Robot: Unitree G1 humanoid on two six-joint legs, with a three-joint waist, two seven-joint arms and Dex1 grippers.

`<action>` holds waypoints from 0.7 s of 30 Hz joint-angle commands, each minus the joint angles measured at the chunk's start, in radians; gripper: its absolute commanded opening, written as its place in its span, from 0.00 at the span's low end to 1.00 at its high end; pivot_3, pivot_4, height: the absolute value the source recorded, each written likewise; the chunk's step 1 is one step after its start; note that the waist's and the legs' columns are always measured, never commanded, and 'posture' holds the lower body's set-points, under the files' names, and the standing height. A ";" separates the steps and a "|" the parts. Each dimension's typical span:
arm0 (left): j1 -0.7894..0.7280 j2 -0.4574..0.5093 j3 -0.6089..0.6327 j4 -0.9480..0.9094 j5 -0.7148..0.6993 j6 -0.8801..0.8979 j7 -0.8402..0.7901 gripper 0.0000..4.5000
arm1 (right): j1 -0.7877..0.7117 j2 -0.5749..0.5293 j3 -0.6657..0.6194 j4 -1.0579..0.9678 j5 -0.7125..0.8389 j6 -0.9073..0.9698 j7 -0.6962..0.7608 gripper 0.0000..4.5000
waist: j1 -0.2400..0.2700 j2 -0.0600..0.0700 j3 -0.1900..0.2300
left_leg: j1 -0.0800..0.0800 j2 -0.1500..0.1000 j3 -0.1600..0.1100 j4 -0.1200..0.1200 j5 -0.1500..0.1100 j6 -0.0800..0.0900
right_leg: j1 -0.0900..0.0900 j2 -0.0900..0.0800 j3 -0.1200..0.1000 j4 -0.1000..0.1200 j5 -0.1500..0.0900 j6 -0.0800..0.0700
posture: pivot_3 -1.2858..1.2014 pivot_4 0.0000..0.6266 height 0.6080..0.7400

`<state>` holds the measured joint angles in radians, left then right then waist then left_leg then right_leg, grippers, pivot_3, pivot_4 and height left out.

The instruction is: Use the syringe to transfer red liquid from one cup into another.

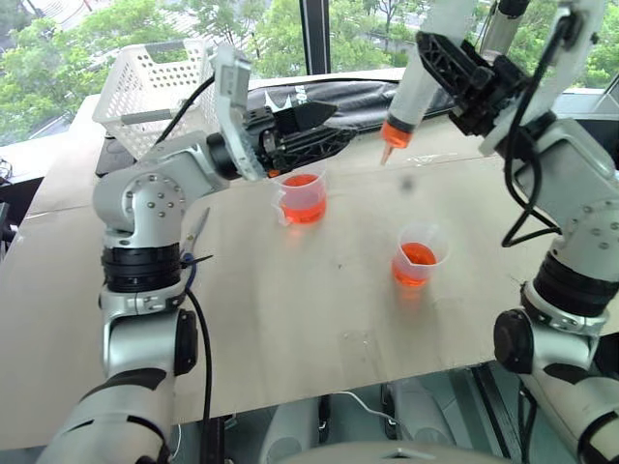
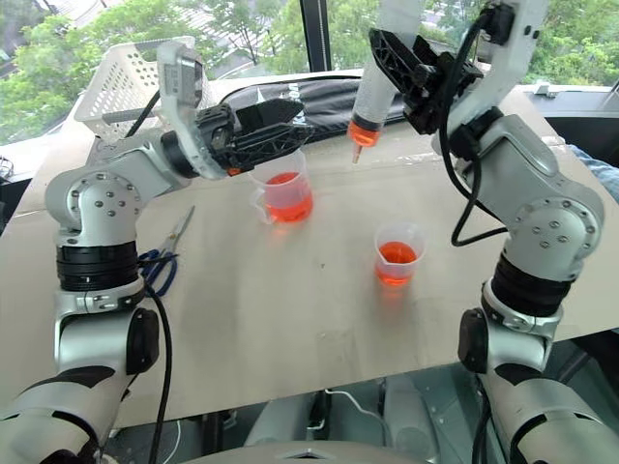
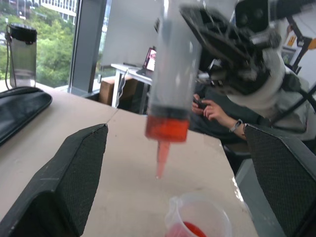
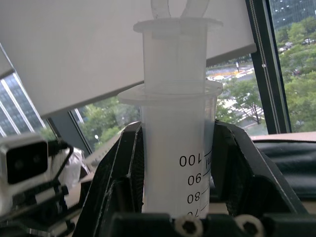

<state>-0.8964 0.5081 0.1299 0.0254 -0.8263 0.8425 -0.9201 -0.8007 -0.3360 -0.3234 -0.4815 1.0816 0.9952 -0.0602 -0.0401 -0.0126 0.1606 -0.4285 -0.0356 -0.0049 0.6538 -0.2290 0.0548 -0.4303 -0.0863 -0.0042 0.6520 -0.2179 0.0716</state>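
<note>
The right gripper [image 1: 455,77] is clamped around the barrel of the syringe [image 1: 411,92], black fingers [image 4: 123,177] pressed against both sides of the clear tube just under the flange, so it's definitely pinching it and holding it up in the air, a bit tilted with the tip pointing down. There's a band of red liquid [image 3: 167,129] sitting at the bottom of the barrel right above the narrow red-tinted tip, and the white plunger sticks out the top. The left gripper [image 2: 276,121] is spread wide with nothing between its fingers [image 3: 64,182], pointing across toward the syringe and hovering well above the rim of the taller spouted beaker [image 1: 303,191], not touching it as far as I can see. That beaker has orange-red liquid in its lower part and sits toward the middle-back of the light wooden table [image 1: 290,309]. The syringe tip hangs in the air just right of the beaker, above the tabletop and not over either cup. The smaller flared cup [image 1: 419,254] is nearer the robot and off to the right, well apart from the beaker, also with some red liquid in it. Other stuff around: a white plastic basket [image 1: 145,87] at the back left, a black bag [image 1: 334,97] behind the beaker, and scissors [image 2: 166,246] lying on the table by the left arm.
</note>
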 commanded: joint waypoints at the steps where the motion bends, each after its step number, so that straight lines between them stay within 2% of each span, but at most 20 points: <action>1: -0.055 -0.038 -0.002 0.024 0.008 -0.043 0.000 1.00 | 0.121 -0.103 -0.030 -0.161 0.069 0.028 0.009 0.32 | 0.009 0.000 0.000 | 0.000 0.000 0.000 0.001 -0.001 0.001 | 0.000 0.000 0.000 -0.001 0.000 0.000 | 0.52 0.24 0.88; 8: -0.177 -0.104 -0.034 0.093 0.040 -0.075 -0.026 1.00 | 0.331 -0.226 -0.023 -0.299 0.111 -0.025 0.031 0.32 | 0.019 -0.001 0.000 | -0.003 0.000 0.001 0.008 -0.003 0.006 | 0.003 0.000 -0.001 -0.004 0.000 0.001 | 0.52 0.24 0.88; 13: -0.232 -0.144 -0.122 0.108 0.105 -0.115 -0.074 1.00 | 0.381 -0.257 -0.010 -0.336 0.093 -0.062 0.019 0.32 | 0.028 -0.001 0.000 | -0.002 0.000 0.000 0.009 -0.004 0.006 | 0.005 0.000 -0.002 -0.004 0.000 0.001 | 0.52 0.24 0.88; 21: -0.285 -0.200 -0.156 0.155 0.181 -0.171 -0.073 1.00 | 0.457 -0.285 0.012 -0.389 0.052 -0.103 -0.018 0.32 | 0.029 -0.001 0.000 | -0.002 0.000 -0.002 0.014 -0.006 0.010 | 0.009 0.000 -0.003 -0.006 0.000 0.001 | 0.52 0.24 0.88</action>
<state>-1.1550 0.3135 -0.0214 0.1911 -0.6546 0.6951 -0.9871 -0.3451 -0.6057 -0.3074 -0.8222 1.1443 0.9296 -0.0654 -0.0113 -0.0138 0.1611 -0.4308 -0.0355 -0.0067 0.6679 -0.2353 0.0650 -0.4217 -0.0865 -0.0076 0.6457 -0.2177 0.0724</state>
